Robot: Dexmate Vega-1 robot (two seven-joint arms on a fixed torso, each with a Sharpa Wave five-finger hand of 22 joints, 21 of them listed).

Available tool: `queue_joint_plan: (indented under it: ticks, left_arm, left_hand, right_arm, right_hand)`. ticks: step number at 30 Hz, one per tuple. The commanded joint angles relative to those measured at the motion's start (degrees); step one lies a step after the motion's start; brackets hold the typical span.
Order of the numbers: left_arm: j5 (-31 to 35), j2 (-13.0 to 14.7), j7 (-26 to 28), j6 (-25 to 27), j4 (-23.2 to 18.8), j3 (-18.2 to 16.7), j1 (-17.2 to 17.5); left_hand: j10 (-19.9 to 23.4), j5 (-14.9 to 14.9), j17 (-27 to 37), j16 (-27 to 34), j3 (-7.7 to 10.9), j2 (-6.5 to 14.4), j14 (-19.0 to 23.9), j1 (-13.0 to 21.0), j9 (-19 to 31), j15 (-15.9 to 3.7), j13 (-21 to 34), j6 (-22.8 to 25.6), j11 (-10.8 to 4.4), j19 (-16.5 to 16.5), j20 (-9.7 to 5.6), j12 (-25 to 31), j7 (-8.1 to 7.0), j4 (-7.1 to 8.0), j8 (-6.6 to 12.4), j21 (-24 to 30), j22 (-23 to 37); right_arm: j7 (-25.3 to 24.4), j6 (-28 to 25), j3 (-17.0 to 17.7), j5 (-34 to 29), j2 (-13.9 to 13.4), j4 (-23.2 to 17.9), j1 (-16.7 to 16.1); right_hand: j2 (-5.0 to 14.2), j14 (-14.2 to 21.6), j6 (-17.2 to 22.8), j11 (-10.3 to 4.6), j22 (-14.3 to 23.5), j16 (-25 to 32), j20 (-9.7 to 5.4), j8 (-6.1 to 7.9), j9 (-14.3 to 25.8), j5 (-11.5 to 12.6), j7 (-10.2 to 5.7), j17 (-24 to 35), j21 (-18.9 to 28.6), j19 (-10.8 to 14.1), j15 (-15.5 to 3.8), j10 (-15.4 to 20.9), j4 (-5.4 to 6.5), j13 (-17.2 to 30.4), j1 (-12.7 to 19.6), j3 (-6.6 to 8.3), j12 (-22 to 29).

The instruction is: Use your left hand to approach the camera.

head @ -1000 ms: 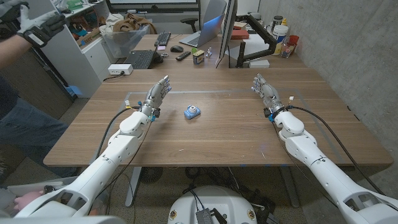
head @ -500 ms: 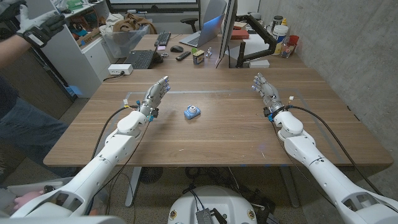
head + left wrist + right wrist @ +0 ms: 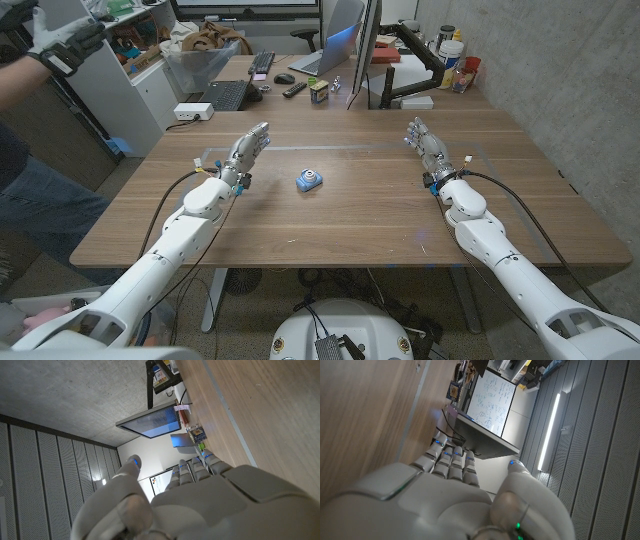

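On the left of the wooden surface [image 3: 330, 215], the left hand [image 3: 246, 153] holds nothing, fingers spread. It should drift slightly left, away from the camera [image 3: 309, 181], a small, rounded blue-and-white thing lying mid-surface, well apart from it. Far right, the right hand [image 3: 424, 142] waits, likewise spread and empty.

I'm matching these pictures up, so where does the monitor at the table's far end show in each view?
Head view: the monitor stands at the far edge, near the middle, seen edge-on.
Left wrist view: its lit screen lies beyond the left robot hand.
Right wrist view: its dark back lies beyond the right robot hand.
Shared landmark: the wooden table.
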Motion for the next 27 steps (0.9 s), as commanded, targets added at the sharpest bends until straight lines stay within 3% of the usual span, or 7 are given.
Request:
queue_joint_plan:
  ticks: [1, 27]
  left_arm:
    - [1.7, 2.0, 0.8, 1.0, -2.5, -0.1, 0.8]
    - [5.4, 6.0, 0.4, 3.7, -6.0, 1.0, 0.0]
  left_hand:
    - [0.4, 0.1, 0.1, 0.2, 0.54, 0.1, 0.3, 1.1, 0.2, 0.18, 0.1, 0.3, 0.24, -0.1, 0.40, -0.1, 0.06, -0.32, 0.24, -0.1, 0.1]
    - [0.3, -0.1, 0.0, -0.1, 1.18, 0.1, 0.1, 2.8, 0.2, 0.10, 0.2, 0.8, -0.27, -0.6, 1.32, -0.4, -0.63, -1.80, 0.03, -0.3, 0.2]
  right_arm:
    - [0.9, 0.3, 0.0, 0.1, 0.5, 0.9, 0.7]
    - [0.7, 0.7, 0.2, -0.2, 0.6, 0.9, 0.5]
  right_hand:
    - [0.52, 0.5, 0.8, -0.10, 0.1, 0.0, -0.77, 0.50, 0.2, -0.1, -0.15, 0.2, -0.3, 0.3, -0.10, 0.8, -0.28, 0.1, 0.1, 0.04, 0.2]
    - [0.62, 1.3, 1.2, -0.08, 0.2, 0.1, -0.47, 0.38, 0.3, -0.2, -0.53, 0.2, -1.1, 0.2, -0.07, 1.5, -0.37, 0.2, -0.2, -0.14, 0.3]
